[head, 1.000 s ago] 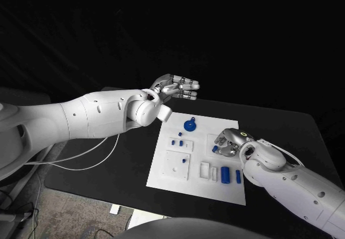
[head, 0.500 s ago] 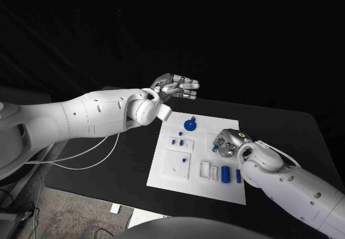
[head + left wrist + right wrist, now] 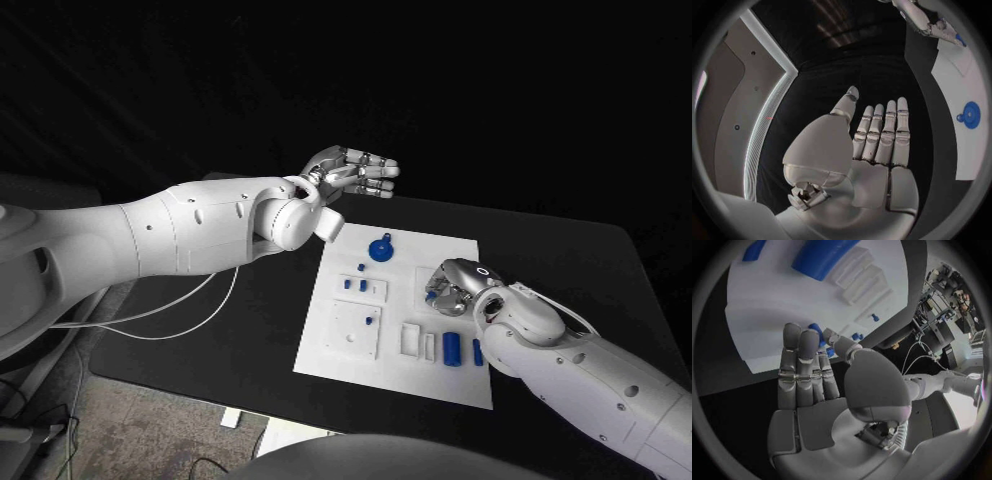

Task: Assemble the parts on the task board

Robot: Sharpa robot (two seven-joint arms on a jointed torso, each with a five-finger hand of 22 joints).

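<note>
The white task board [image 3: 325,355] lies in the middle of the black table. My right hand [image 3: 456,287] rests low on the board's right side; its thumb and fingers pinch a small blue part [image 3: 431,296], showing between them in the right wrist view. My left hand [image 3: 355,172] hangs raised beyond the board's far left corner with its fingers [image 3: 882,132] straight and nothing in them. On the board lie a round blue part [image 3: 381,250], four small blue pegs and two blue cylinders [image 3: 451,349].
White blocks [image 3: 411,340] stand near the board's front edge beside the cylinders. Bare black table [image 3: 231,330] lies to the board's left and behind it on the right. The left forearm [image 3: 188,235] reaches over the table's left edge.
My right hand has shifted slightly left over the small blue part. The left hand has stayed where it was.
</note>
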